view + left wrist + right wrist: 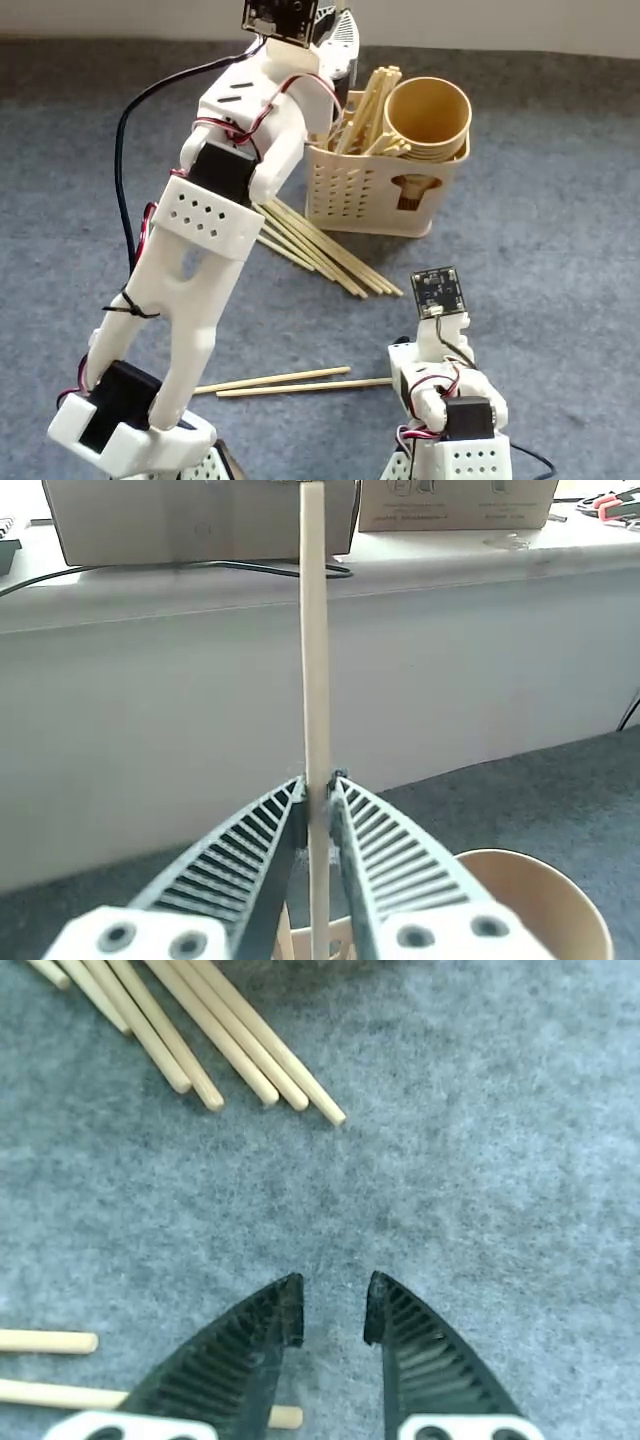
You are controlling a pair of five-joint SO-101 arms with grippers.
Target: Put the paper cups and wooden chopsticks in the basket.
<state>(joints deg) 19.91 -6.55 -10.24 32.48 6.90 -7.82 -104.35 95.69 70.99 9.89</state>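
Left gripper [318,785]: pressed onto one chopstick [314,630], which stands upright between the tips, long axis vertical; raised at the far side of the carpet [560,260], over the basket [370,195]. Cups [430,115]: nested, seated in the basket's right part, with the top rim just below this gripper in the left wrist view. Sticks [365,105]: a sheaf already standing in the basket's left part, leaning outward. Judgement: the held chopstick sits above the opening, so the coming move is a straight lowering along its own axis and a release; a tilt could catch it on the rim. Right gripper [333,1305]: spread slightly, holding nothing, pointed down at bare carpet near the front edge. Bundle [320,245]: several chopsticks flat on the carpet, running diagonally from the basket's foot toward the right arm. Pair [290,380]: two chopsticks lying roughly along the front edge, ends just beside the right gripper, which is the nearer one.
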